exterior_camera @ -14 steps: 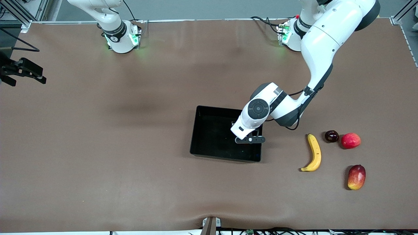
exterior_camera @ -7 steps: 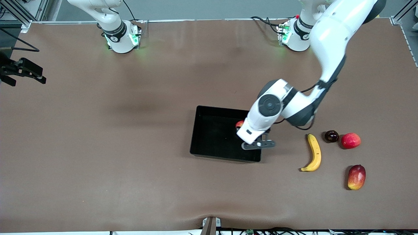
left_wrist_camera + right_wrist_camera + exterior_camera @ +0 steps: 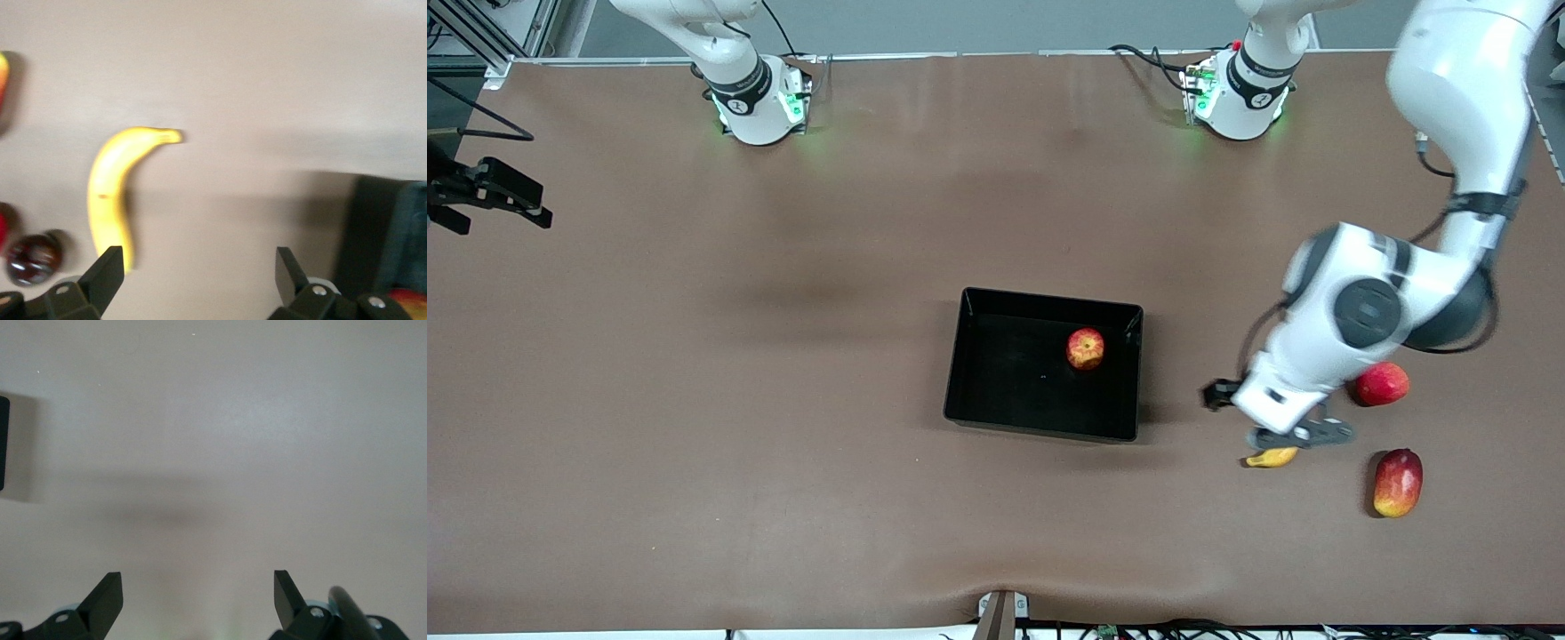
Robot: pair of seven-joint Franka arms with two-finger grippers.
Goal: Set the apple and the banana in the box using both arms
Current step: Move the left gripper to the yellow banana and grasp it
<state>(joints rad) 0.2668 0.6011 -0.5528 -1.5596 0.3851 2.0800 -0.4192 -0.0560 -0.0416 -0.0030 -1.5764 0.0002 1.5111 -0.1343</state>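
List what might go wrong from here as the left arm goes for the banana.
1. The dark round fruit lies close beside the banana; the open left end effector could knock it.
2. The apple sits near the box wall toward the left arm's end, so a dropped banana may hit it.

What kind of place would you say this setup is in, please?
Most likely a robotics lab workbench: two white arms bolted along a brown-covered table, loose cables at its edges, and staged props, namely a black box holding an apple, plus a banana.
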